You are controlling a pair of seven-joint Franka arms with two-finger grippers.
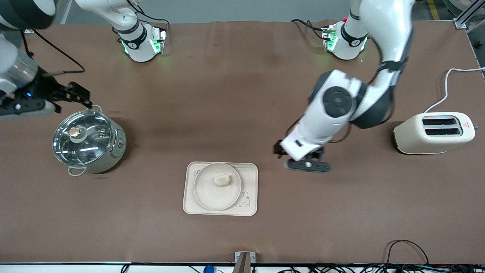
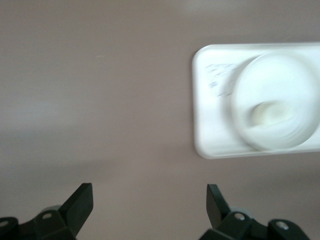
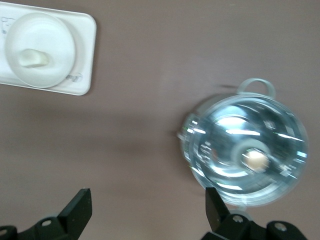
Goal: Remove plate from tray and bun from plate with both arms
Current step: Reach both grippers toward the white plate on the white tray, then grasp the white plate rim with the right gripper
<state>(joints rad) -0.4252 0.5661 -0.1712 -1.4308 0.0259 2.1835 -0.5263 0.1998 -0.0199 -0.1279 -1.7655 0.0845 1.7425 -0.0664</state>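
Cream round plate [image 1: 212, 191] — pale lumpy bun [image 1: 221, 180]

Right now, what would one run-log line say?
pale dough bun: on round beige plate | plate: on tray | left gripper: open, empty | right gripper: open, empty

Bare surface [image 1: 235, 106] lies under the open left pincer [image 1: 307, 165], just beside the tray [image 1: 252, 206]; the lidded pot [image 1: 88, 142] stands below the open right pincer [image 1: 77, 94]
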